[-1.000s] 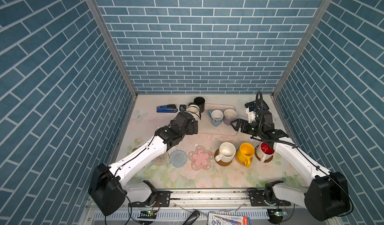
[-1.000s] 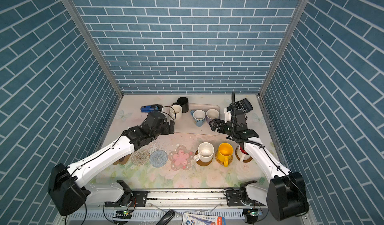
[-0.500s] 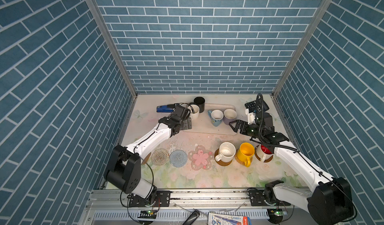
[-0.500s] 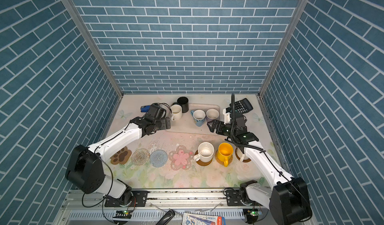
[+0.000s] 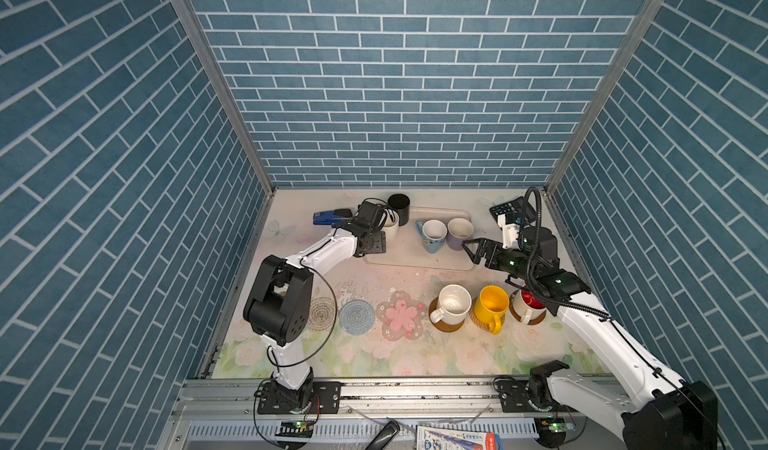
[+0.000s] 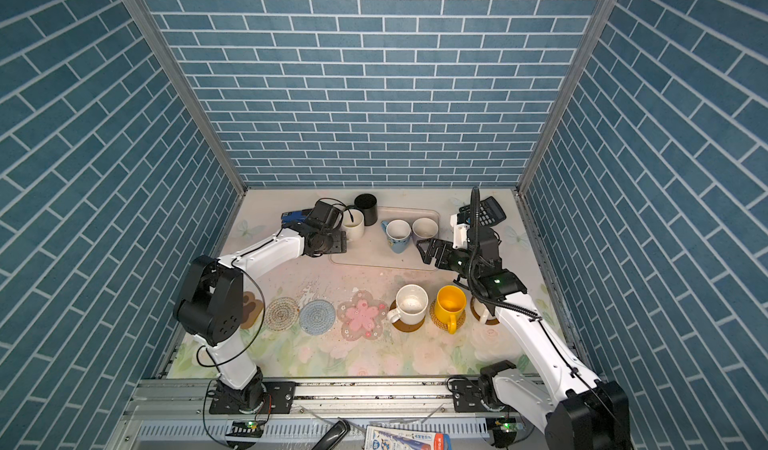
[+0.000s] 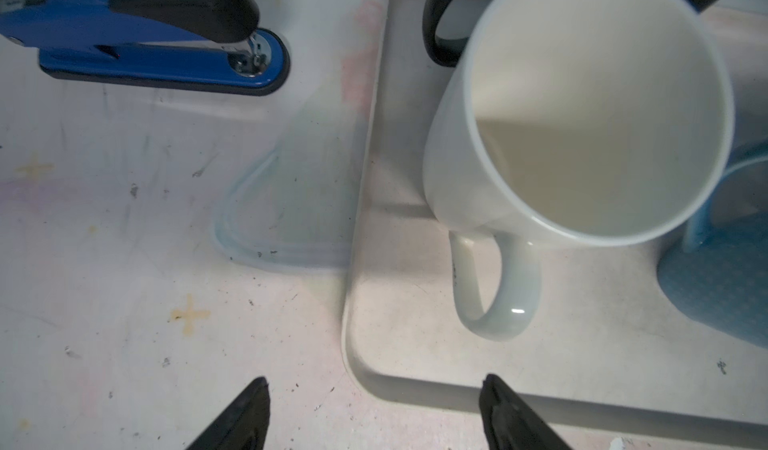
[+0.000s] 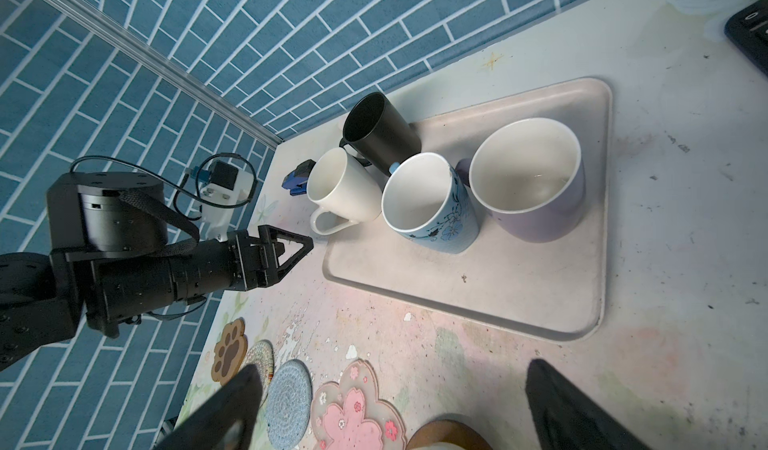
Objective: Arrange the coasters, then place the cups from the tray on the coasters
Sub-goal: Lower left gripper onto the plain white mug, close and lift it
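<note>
**Tray** (image 5: 409,258): cream, on the far half of the worktop (image 5: 374,285), with its long axis running left to right. It carried four upright cups, mouths up.
- Plain white cup (image 5: 392,224): far left of the tray, handle pointing near, toward the left hand.
- Black cup (image 5: 399,206): just beyond the plain white cup.
- Flower-print blue cup (image 5: 433,235) and lavender cup (image 5: 459,231): side by side, right of middle.

**Left hand** (image 8: 297,246): jaws wide and empty, at the tray's near left corner, short of the white handle.

**Right hand** (image 5: 473,249): jaws wide and empty, held high, short of the lavender cup.

**Coasters**: one row along the near side, listed left to right.
- Bare: paw coaster (image 8: 227,350), rattan coaster (image 5: 322,312), blue-grey coaster (image 5: 356,317), pink flower coaster (image 5: 401,319).
- Brown disc (image 5: 451,329): under the second white cup (image 5: 453,304).
- Woven round (image 5: 476,321): under the yellow cup (image 5: 492,305).
- Second brown disc (image 5: 539,320): under the red-lined cup (image 5: 528,304).
- The handles of these three cups pointed toward the near side.
</note>
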